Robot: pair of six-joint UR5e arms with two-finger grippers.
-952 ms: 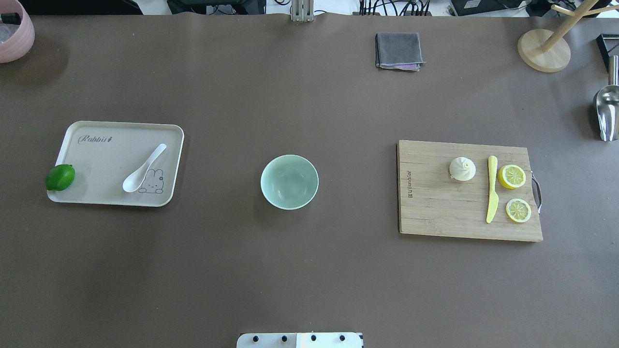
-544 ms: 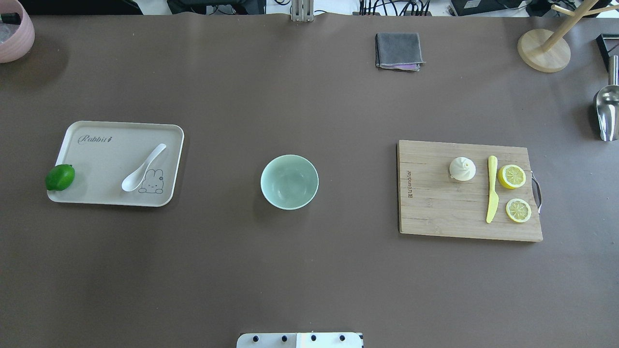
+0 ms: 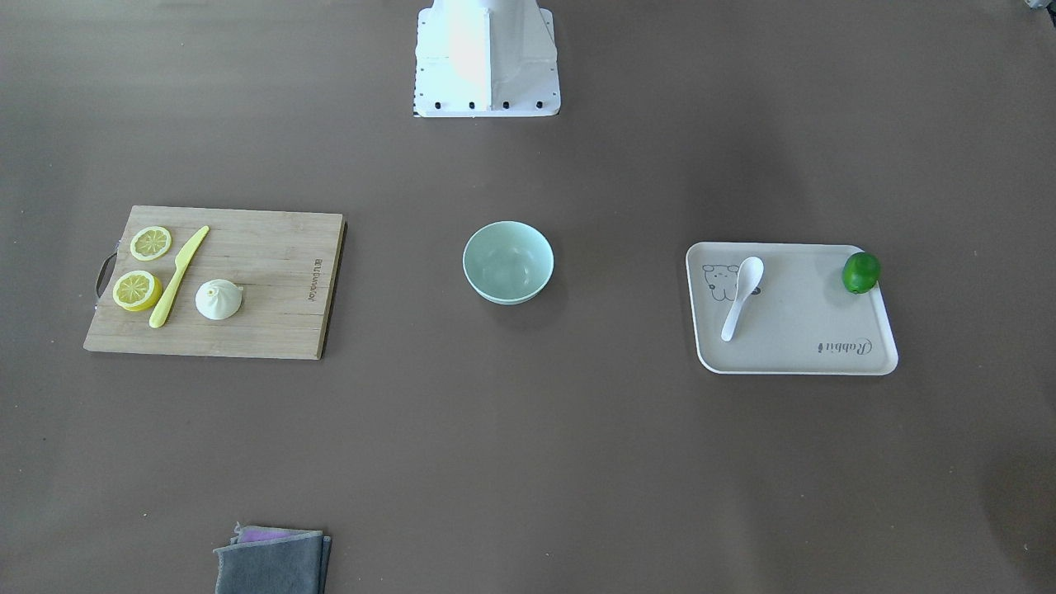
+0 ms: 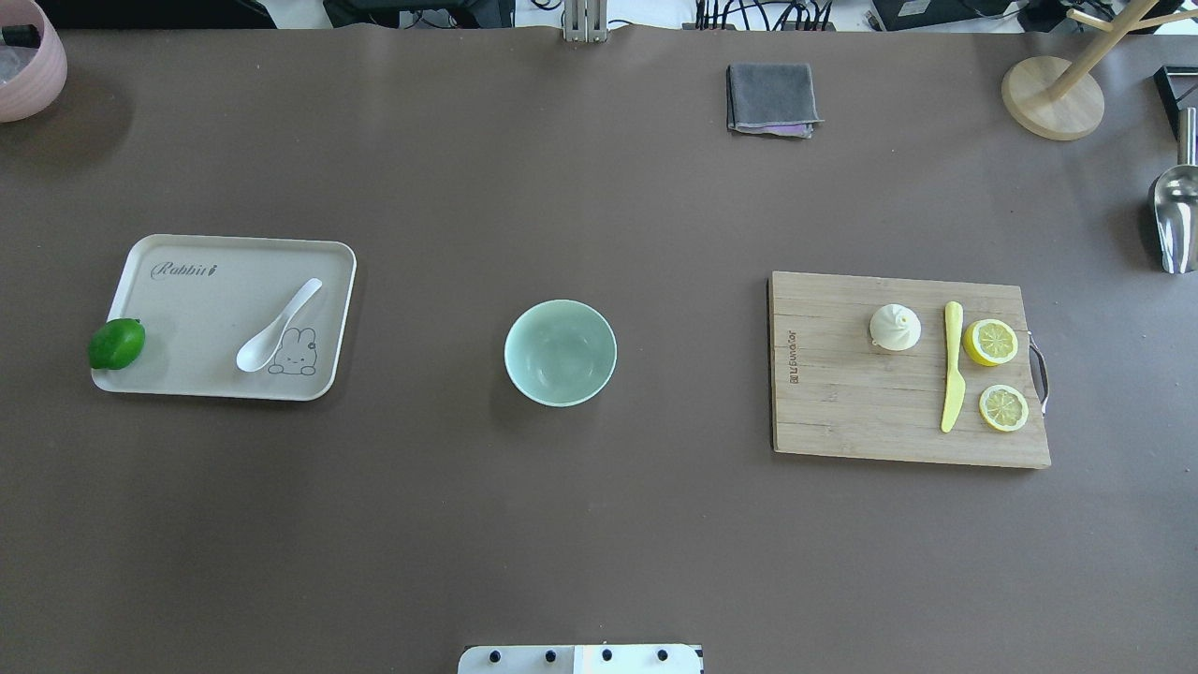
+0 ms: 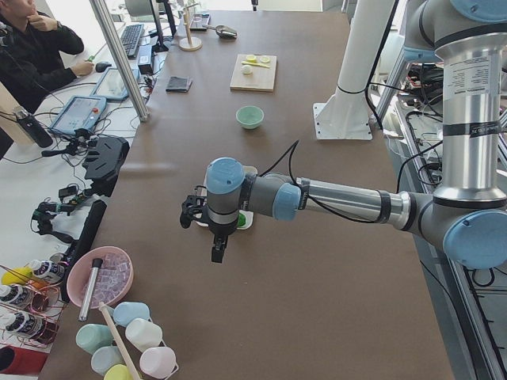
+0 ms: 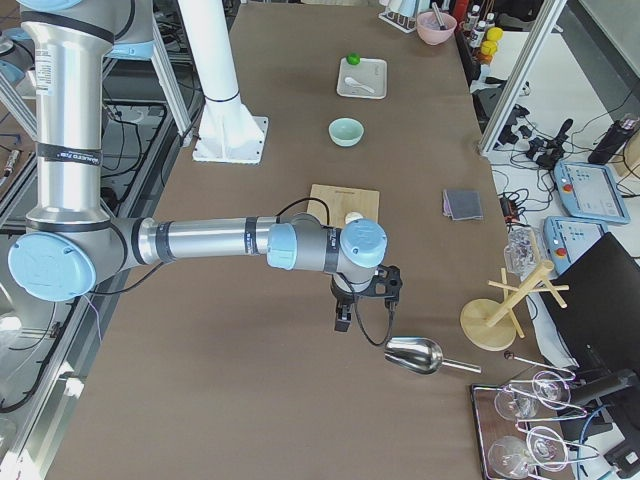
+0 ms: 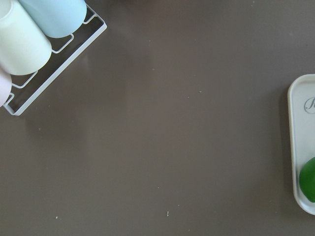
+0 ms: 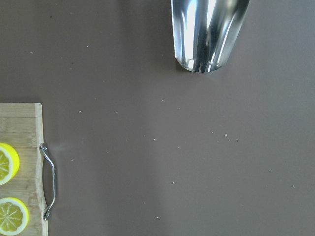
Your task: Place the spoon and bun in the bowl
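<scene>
The white spoon (image 4: pixel 276 328) lies on the beige tray (image 4: pixel 187 309), on the left in the overhead view; it also shows in the front view (image 3: pixel 741 297). The white bun (image 4: pixel 895 328) sits on the wooden cutting board (image 4: pixel 842 402). The empty mint-green bowl (image 4: pixel 510 351) stands between them at mid-table. My left gripper (image 5: pixel 215 255) hangs over bare table beyond the tray's outer end. My right gripper (image 6: pixel 341 322) hangs beyond the board's handle end. Each shows only in a side view, so I cannot tell if it is open or shut.
A lime (image 4: pixel 116 344) sits on the tray's corner. A yellow-green knife (image 4: pixel 952 365) and two lemon halves (image 4: pixel 990 342) lie beside the bun. A metal scoop (image 4: pixel 1175 215), wooden stand (image 4: pixel 1053 94), grey cloth (image 4: pixel 770 98), pink bowl (image 4: pixel 23 65) and cup rack (image 7: pixel 29 39) ring the table.
</scene>
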